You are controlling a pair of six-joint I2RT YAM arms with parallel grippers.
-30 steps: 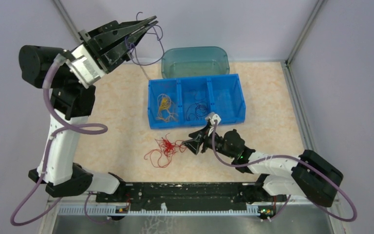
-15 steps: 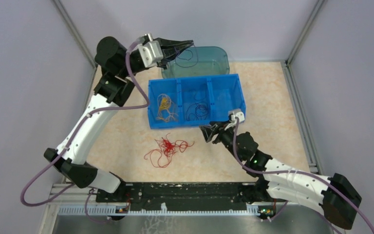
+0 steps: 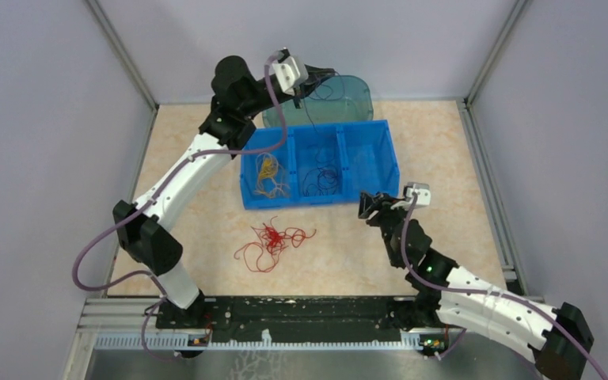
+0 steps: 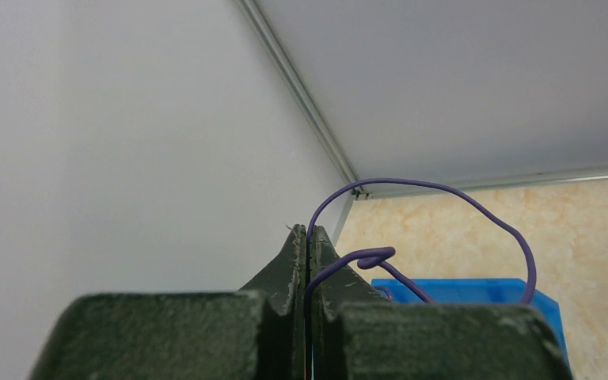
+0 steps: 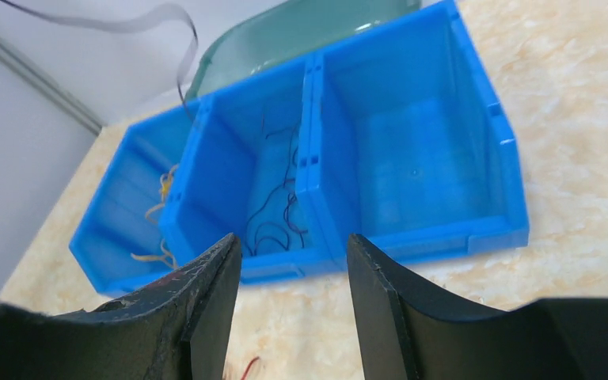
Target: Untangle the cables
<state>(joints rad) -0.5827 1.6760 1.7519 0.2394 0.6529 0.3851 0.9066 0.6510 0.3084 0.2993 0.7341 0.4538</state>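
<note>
Left pincer (image 4: pixel 307 233) pinches purple cable (image 4: pixel 412 181); right pincer (image 5: pixel 293 240) — parted.

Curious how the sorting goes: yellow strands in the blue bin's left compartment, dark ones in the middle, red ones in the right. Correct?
Not the red strands: the top external view shows them on the table in front of the blue bin, its right compartment bare. The yellow strands on the left and dark strands in the middle are correct.
</note>
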